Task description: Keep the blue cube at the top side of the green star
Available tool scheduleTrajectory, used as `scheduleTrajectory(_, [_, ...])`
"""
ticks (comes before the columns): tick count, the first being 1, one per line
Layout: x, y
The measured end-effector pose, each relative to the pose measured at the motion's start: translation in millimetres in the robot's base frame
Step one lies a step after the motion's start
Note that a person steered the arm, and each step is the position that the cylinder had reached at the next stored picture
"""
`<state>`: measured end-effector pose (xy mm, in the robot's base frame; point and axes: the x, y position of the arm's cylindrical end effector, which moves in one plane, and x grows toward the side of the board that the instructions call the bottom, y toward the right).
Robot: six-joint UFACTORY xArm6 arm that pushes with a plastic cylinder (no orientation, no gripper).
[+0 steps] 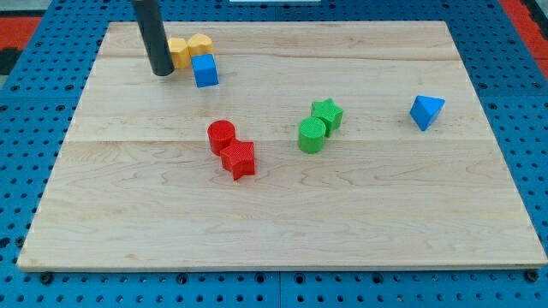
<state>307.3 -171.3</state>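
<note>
One dark rod (154, 36) comes down from the view's top edge, nearly upright with a slight lean, and ends on the wooden board (282, 231). Its lower end, my tip (163, 73), rests on the wood just to the view's left of the blue cube (205, 70), with a narrow gap between them. The rod carries no jaws, so nothing is clasped or released; the tip is bare and touches no block.

The blue cube sits near the board's top left corner. Two yellow blocks lie just above the blue cube: a yellow block (179, 51) up and to its left, partly hidden by the rod, and a rounded yellow block (200, 44) straight above it, both seeming to touch it or nearly so.

The green star (327, 114) lies well apart from the blue cube, down and to the view's right. A green cylinder (312, 134) touches the star's lower left side. Below the blue cube, a red cylinder (222, 135) and a red star (239, 159) touch each other. A blue triangular block (425, 111) sits far to the blue cube's right.
</note>
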Motion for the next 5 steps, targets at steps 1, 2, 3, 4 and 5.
scheduleTrajectory(1, [-5.7,55.5])
scheduleTrajectory(2, [-20.3,74.1])
scheduleTrajectory(3, [-0.5,103.2])
scheduleTrajectory(4, [17.5,54.6])
scheduleTrajectory(5, [39.8,90.8])
